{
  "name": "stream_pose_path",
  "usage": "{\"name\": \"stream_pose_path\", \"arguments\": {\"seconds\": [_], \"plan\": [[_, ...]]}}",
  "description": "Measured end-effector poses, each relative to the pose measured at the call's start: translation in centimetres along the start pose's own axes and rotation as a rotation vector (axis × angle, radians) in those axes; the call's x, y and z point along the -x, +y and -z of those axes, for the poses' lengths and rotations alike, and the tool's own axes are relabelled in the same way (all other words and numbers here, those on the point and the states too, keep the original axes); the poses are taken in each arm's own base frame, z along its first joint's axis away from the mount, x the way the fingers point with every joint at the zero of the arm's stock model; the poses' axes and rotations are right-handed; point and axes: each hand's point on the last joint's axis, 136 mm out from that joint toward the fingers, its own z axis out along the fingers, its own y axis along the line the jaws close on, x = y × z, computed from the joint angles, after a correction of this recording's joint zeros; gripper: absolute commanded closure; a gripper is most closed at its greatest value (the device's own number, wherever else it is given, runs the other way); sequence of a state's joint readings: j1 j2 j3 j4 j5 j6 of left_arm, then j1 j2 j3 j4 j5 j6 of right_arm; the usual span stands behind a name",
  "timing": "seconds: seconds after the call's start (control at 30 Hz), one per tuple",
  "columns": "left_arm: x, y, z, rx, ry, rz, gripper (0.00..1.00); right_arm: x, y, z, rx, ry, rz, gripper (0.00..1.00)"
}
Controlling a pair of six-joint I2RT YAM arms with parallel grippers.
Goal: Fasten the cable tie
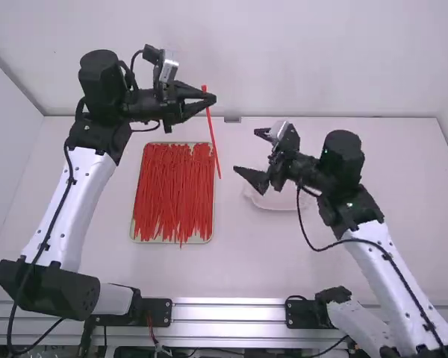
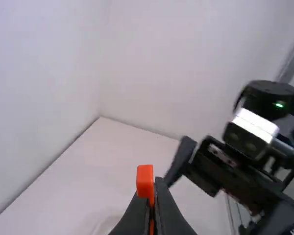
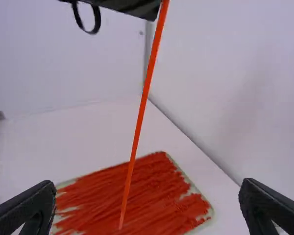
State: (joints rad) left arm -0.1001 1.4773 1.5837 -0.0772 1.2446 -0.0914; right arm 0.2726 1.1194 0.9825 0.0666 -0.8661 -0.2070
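Left fingers (image 1: 203, 98) are pinched tight on the tie (image 1: 213, 139), gripping it just under its blocky head, and in the left wrist view that head pokes out right above the closed tips. From there the red strap hangs down on a slight slant. Its loose end is over the right edge of the pile (image 1: 172, 190); whether it touches the pile, I can't tell. Across the gap, the right fingers (image 1: 252, 176) are spread wide with nothing between them. They are turned toward the hanging tie but stay apart from it. The right wrist view looks straight between them at the strap running down toward the red heap. Stepping outward, the left arm is raised high near the back wall, above the far end of the tray (image 1: 211, 237). The right arm is bent high over the middle of the surface (image 1: 388, 149), with its fingers held up off it. Under them lies a clear plastic thing (image 1: 278, 201), hard to make out. The pile itself lies flat on the tray, with its strands running mostly front to back.
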Motion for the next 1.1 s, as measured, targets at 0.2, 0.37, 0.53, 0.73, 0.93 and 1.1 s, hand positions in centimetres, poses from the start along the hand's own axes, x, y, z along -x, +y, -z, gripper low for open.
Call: {"name": "stream_pose_path", "arguments": {"seconds": [0.2,0.37,0.53,0.73,0.93,1.1], "plan": [[-0.1,-1.0,0.0,-0.059,0.004,-0.050,0.99,0.0,-1.1,0.3,0.196,-0.098,-0.019,0.00],[0.2,-1.5,0.0,-0.087,-0.004,-0.096,0.99,-0.3,-1.5,-0.1,0.324,-0.140,-0.028,0.01],[0.5,-2.2,-0.2,-0.117,-0.010,-0.120,0.99,-1.1,-1.1,-1.4,0.428,-0.151,-0.057,0.04],[1.0,-2.4,-0.3,-0.126,-0.021,-0.131,0.99,-1.2,0.5,-3.1,0.490,-0.147,-0.106,0.04],[1.4,-2.6,-0.3,-0.130,-0.027,-0.106,0.99,-0.7,2.0,-4.8,0.496,-0.158,-0.128,0.17],[1.4,-2.6,-0.4,-0.131,-0.025,-0.076,0.99,-0.4,2.9,-5.6,0.504,-0.161,-0.145,0.27]]}}
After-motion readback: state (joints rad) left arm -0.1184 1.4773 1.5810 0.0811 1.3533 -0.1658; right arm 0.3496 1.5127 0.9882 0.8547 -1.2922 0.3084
